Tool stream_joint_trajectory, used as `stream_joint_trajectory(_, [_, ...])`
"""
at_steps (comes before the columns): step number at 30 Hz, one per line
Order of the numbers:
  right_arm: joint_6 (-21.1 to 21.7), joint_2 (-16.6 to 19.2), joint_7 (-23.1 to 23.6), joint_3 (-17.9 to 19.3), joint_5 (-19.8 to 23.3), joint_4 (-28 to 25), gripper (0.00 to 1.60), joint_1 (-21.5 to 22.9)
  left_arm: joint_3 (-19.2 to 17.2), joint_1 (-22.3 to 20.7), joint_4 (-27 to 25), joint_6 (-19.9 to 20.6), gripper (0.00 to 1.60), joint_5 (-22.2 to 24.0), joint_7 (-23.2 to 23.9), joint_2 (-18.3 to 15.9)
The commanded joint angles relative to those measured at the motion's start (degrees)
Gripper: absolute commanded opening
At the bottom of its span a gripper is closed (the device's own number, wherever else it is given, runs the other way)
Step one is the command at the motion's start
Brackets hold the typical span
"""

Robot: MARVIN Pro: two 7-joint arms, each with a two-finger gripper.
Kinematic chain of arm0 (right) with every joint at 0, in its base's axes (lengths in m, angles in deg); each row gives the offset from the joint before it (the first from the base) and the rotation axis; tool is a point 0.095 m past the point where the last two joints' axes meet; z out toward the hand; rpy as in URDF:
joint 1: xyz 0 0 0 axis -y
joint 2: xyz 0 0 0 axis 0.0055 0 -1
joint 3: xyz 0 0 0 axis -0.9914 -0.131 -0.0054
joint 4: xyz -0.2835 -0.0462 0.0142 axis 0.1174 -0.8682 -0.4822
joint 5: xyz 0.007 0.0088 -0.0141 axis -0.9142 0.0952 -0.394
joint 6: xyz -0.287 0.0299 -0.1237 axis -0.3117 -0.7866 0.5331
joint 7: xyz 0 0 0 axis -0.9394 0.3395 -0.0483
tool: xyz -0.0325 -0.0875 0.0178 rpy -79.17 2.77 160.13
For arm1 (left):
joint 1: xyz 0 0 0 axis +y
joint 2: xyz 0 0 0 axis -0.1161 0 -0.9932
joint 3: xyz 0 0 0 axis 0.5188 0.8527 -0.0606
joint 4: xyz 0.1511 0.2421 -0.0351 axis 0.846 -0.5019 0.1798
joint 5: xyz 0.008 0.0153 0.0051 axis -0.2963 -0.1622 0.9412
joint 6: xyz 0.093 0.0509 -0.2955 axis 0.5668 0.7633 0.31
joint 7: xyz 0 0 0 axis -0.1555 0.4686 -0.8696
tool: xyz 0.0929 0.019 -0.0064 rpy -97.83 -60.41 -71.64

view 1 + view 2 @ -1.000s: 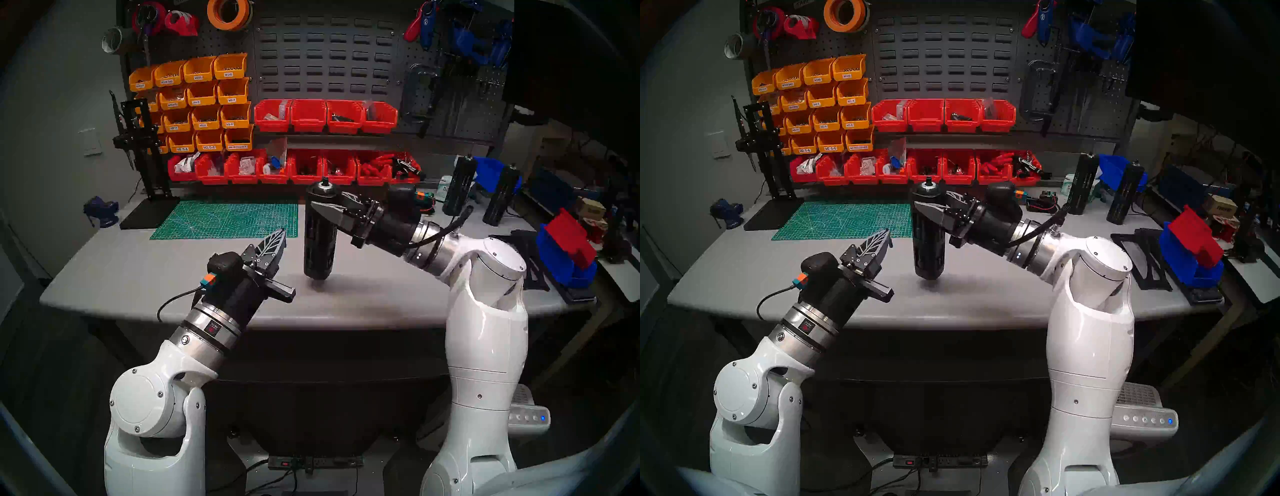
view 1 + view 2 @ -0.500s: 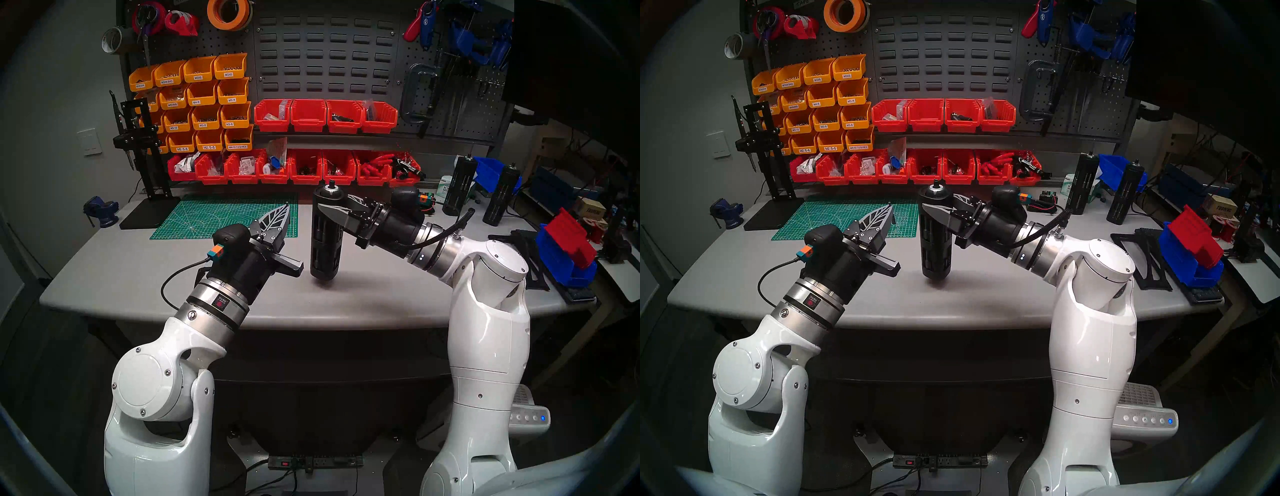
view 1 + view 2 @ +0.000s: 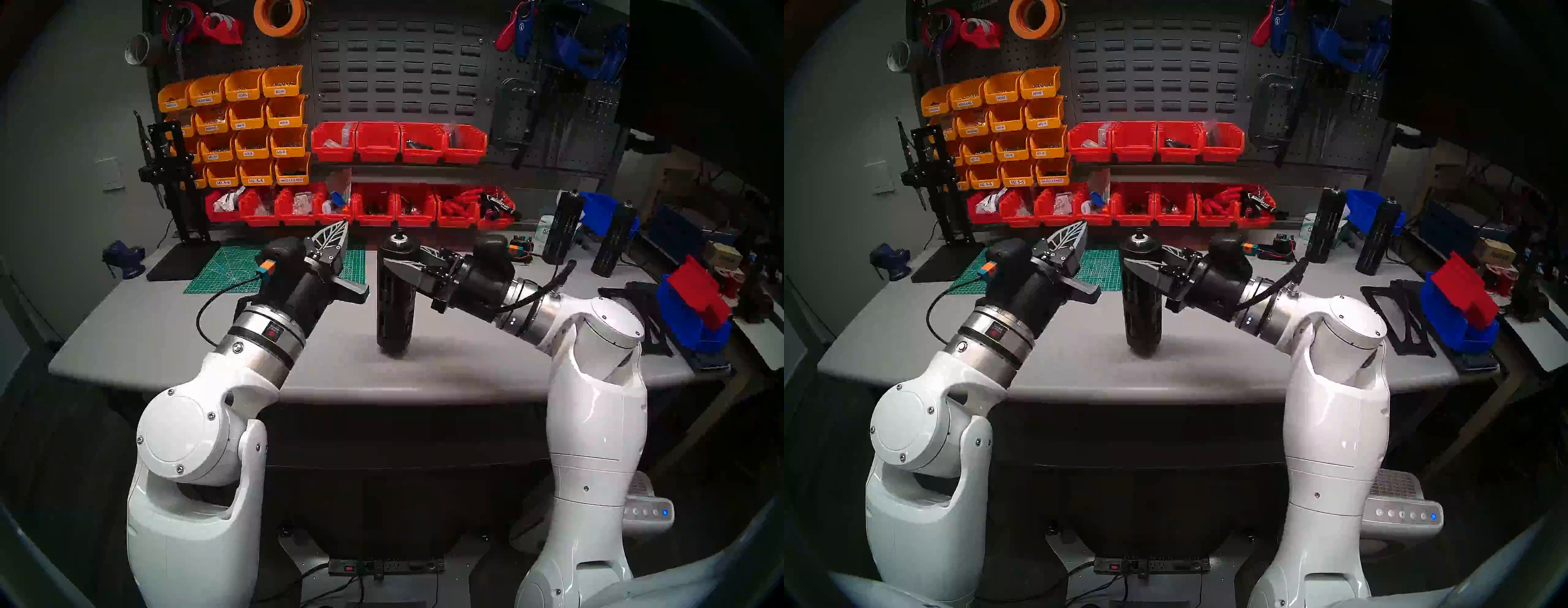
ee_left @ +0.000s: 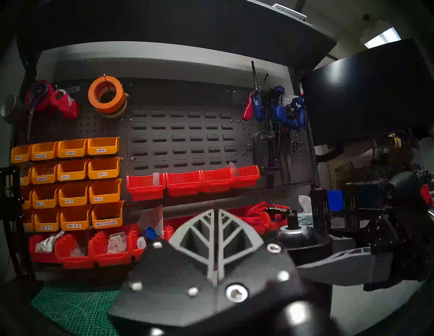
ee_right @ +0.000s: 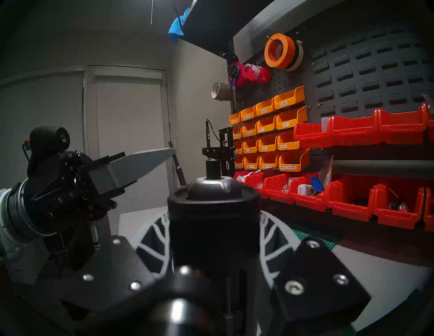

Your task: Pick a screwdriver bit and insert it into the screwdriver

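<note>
The screwdriver is a tall black slotted cylinder, upright at the table's middle, its base at or just above the surface. It also shows in the right head view. My right gripper is shut on its upper part, fingers either side. My left gripper is shut, left of the screwdriver's silver top, tips about level with it. In the right wrist view the screwdriver bit, a thin dark pin, hangs down from the left fingertips. The head views do not show it.
Two more black cylinders stand at the back right. A green cutting mat lies behind the left arm. Red bins line the back edge. A black stand is at back left, a blue and red box at right.
My left gripper has risen and moved back and right, to level with the screwdriver's top. My right gripper has set the screwdriver lower and more upright.
</note>
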Motion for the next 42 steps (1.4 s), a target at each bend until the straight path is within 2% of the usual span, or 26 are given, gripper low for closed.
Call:
stream_joint_trajectory(1, [-0.41, -0.55, 0.19, -1.03, 0.62, -0.88, 0.0, 1.79, 1.54, -5.88, -1.93, 1.61, 0.0, 1.52, -0.74, 0.01])
stream_joint_trajectory(6, [-0.53, -0.61, 0.15, -1.21, 0.15, -0.02, 0.0, 1.99, 2.05, -8.78, -1.93, 4.41, 0.0, 3.1, -0.96, 0.13])
stream_joint_trajectory(9, [-0.83, -0.63, 0.35, -1.65, -0.37, 0.55, 0.0, 2.09, 2.23, -10.93, -1.78, 7.49, 0.0, 4.49, -0.84, 0.3])
stream_joint_trajectory(15, [-1.53, -0.5, 0.31, -2.28, -0.98, 1.09, 0.0, 2.56, 1.96, -12.51, -1.28, 10.37, 0.0, 5.55, -0.75, 0.48])
stream_joint_trajectory(20, [-2.75, -0.33, 0.0, -3.05, -1.95, 2.39, 0.0, 3.8, 0.6, -16.29, -0.91, 15.44, 0.0, 7.09, 1.33, 0.5])
stream_joint_trajectory(23, [-3.12, -0.32, -0.15, -3.16, -2.22, 3.0, 0.0, 4.35, -0.15, -16.36, -1.33, 17.35, 0.0, 7.96, 2.45, -0.01])
stream_joint_trajectory(24, [-3.43, -0.28, -0.15, -3.19, -2.35, 3.6, 0.0, 4.76, -0.93, -17.08, -1.63, 19.77, 0.0, 8.99, 3.35, -0.34])
stream_joint_trajectory(25, [-3.54, -0.27, -0.14, -3.19, -2.37, 3.79, 0.0, 4.89, -1.24, -16.97, -1.93, 20.36, 0.0, 9.18, 3.62, -0.43])
stream_joint_trajectory(35, [-4.24, -0.19, -0.54, -3.01, -2.22, 5.35, 0.0, 5.9, -3.63, -15.47, -1.93, 22.4, 0.0, 11.26, 6.91, -1.77])
stream_joint_trajectory(42, [-4.45, -0.25, -0.67, -3.31, -2.16, 5.97, 0.0, 6.3, -3.43, -15.9, -1.93, 23.54, 0.0, 12.03, 8.07, -1.91])
